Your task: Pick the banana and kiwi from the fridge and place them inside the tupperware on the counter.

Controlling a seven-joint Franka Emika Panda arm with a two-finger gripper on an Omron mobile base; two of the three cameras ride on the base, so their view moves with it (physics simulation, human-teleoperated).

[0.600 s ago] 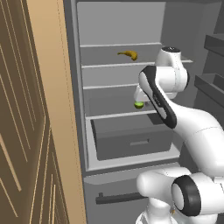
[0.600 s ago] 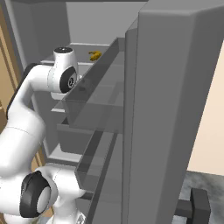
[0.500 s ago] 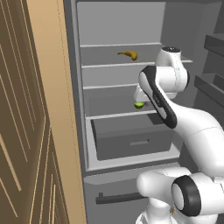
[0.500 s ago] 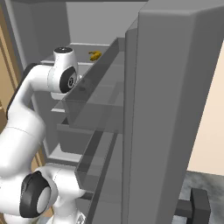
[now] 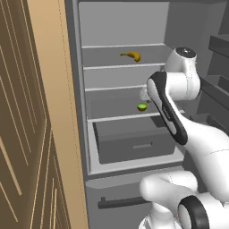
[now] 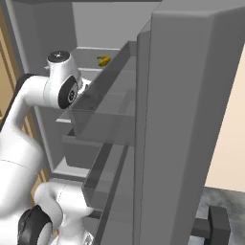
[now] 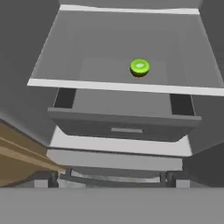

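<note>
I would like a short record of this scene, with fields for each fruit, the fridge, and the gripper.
banana: lying on an upper fridge shelf, toward the back
kiwi: resting on the shelf just above the dark drawer, one shelf lower than the banana
fridge: door open, both fruits inside
gripper: state cannot be told; the hand camera looks down at the kiwi

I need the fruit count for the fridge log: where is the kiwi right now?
The kiwi sits on the fridge shelf just above the dark drawer, one shelf below the banana.
</note>
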